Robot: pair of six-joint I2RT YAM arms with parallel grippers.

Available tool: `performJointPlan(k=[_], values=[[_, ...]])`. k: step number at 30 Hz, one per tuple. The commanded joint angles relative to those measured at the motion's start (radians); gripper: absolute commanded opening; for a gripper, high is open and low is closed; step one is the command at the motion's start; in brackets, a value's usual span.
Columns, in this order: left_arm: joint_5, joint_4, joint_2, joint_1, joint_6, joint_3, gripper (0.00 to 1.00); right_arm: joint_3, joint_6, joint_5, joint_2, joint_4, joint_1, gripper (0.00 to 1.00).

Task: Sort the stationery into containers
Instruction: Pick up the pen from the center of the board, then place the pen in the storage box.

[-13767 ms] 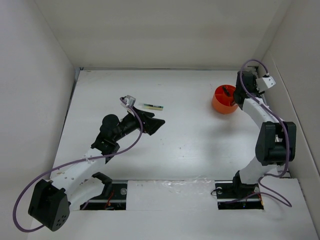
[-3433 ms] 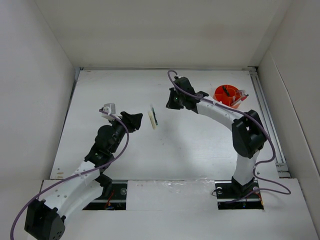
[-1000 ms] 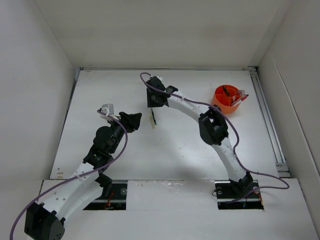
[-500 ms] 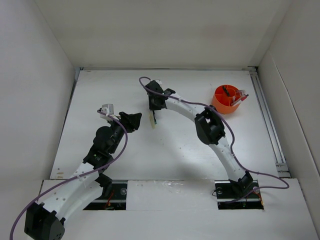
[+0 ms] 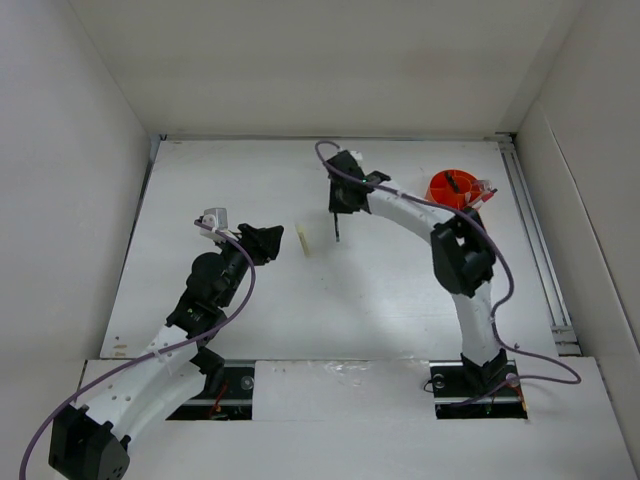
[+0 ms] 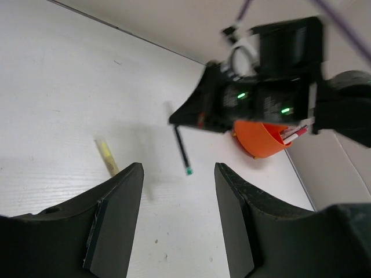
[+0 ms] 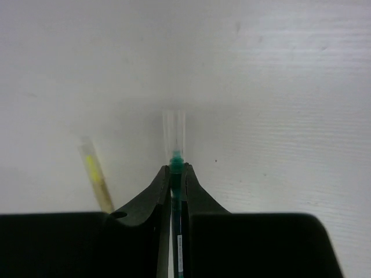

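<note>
My right gripper (image 5: 338, 212) (image 7: 177, 171) is shut on a slim dark pen (image 5: 338, 228) (image 7: 176, 159) with a green end. The pen hangs above the table, its clear tip sticking out past the fingertips. A yellow marker (image 5: 303, 238) (image 7: 96, 174) (image 6: 106, 156) lies on the table just left of it. The left wrist view shows the held pen (image 6: 182, 147) under the right gripper. My left gripper (image 5: 268, 242) (image 6: 178, 174) is open and empty, left of the marker. The round orange organiser (image 5: 440, 206) (image 6: 258, 143) stands at the back right.
Black scissor handles (image 5: 455, 182) and pink pens (image 5: 486, 192) stick up out of the organiser. White walls close the table in at the left, back and right. A purple cable (image 5: 400, 205) runs along the right arm.
The right gripper shut on the dark pen beside the yellow marker, then carried it up and to the right. The marker stayed put. The left arm has not moved.
</note>
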Motion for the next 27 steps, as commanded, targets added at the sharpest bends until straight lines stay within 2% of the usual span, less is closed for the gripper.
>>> performJointPlan(k=[1,5,12,19,27], values=[[0.008,0.038,-0.012,0.005,0.006,0.003,0.48,-0.059,0.047,-0.004,-0.214,0.166,-0.085,0.0],[0.008,0.038,-0.012,0.005,0.006,0.003,0.48,-0.204,0.105,0.08,-0.428,0.259,-0.194,0.0],[0.019,0.047,-0.012,0.005,0.006,-0.006,0.48,-0.434,0.231,0.314,-0.628,0.381,-0.467,0.0],[0.019,0.047,-0.012,0.005,0.006,-0.006,0.48,-0.571,0.367,0.295,-0.69,0.447,-0.694,0.0],[0.028,0.058,-0.003,0.005,0.006,-0.006,0.48,-0.602,0.389,0.372,-0.699,0.468,-0.751,0.0]])
